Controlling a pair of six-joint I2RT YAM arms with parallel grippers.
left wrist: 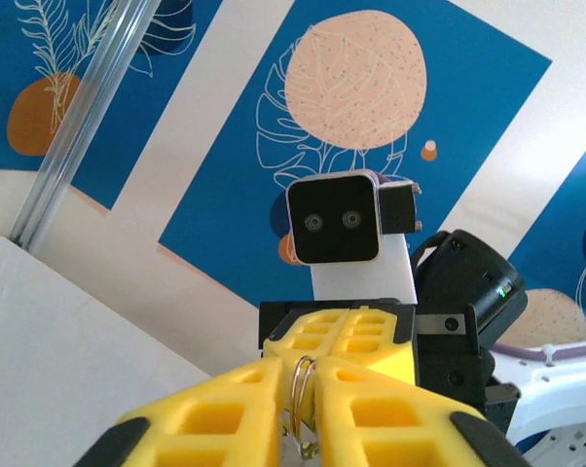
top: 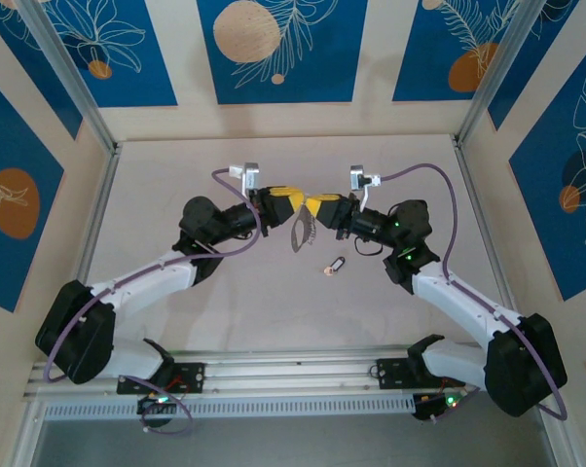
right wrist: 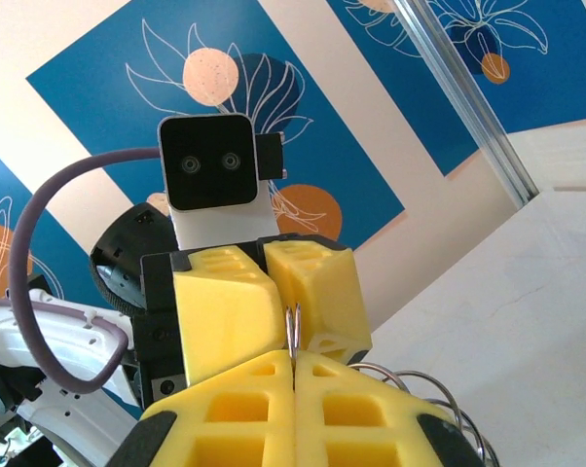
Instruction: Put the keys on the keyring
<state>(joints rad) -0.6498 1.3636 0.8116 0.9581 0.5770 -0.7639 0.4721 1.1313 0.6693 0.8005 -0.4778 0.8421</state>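
The keyring (top: 301, 233), a thin grey loop, hung over the middle of the worktop (top: 176, 175), gripped at its upper end where the two claws met and drooping below them. The key (top: 334, 266), a tiny oblong with a dark centre and a tan end, lay flat on the worktop near the loop, on the side toward the arm bases, apart from both claws. The worktop was pale and plain, enclosed by cream walls carrying blue panels (top: 274, 49) with white leaf outlines and orange discs. Metal posts (top: 74, 83) stood at the far corners. The left claw (top: 295, 204) and the right claw (top: 317, 208) faced each other tip to tip. In the left wrist view the left claw (left wrist: 301, 389) was still closing, with the ring's wire (left wrist: 302, 375) between its yellow fingers (left wrist: 225, 418). In the right wrist view the right claw (right wrist: 293, 365) was squeezed closed on the wire (right wrist: 291, 331), with further coils (right wrist: 424, 389) just beside it.
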